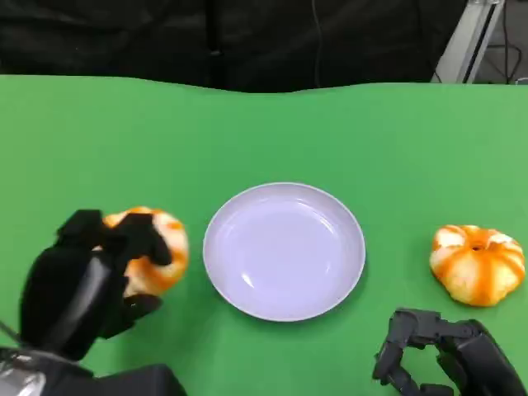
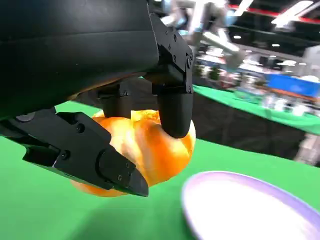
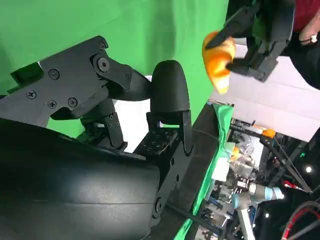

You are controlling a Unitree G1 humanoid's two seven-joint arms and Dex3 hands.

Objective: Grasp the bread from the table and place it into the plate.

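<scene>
A round orange-and-white bread [image 1: 161,252] sits left of the white plate [image 1: 285,250], and my left hand [image 1: 91,276] grips it from the near side with its fingers wrapped over the top. In the left wrist view the fingers [image 2: 175,100] clamp the bread [image 2: 155,145] close above the green table, with the plate [image 2: 245,210] just beside it. The right wrist view shows that left hand [image 3: 260,30] holding the bread [image 3: 217,57] far off. A second bread [image 1: 478,264] lies right of the plate. My right hand [image 1: 441,355] holds nothing near the front edge, fingers shut.
The green table [image 1: 264,132] runs back to a dark curtain behind its far edge. A metal stand leg [image 1: 466,41] rises at the back right. There is bare cloth between the plate and the second bread.
</scene>
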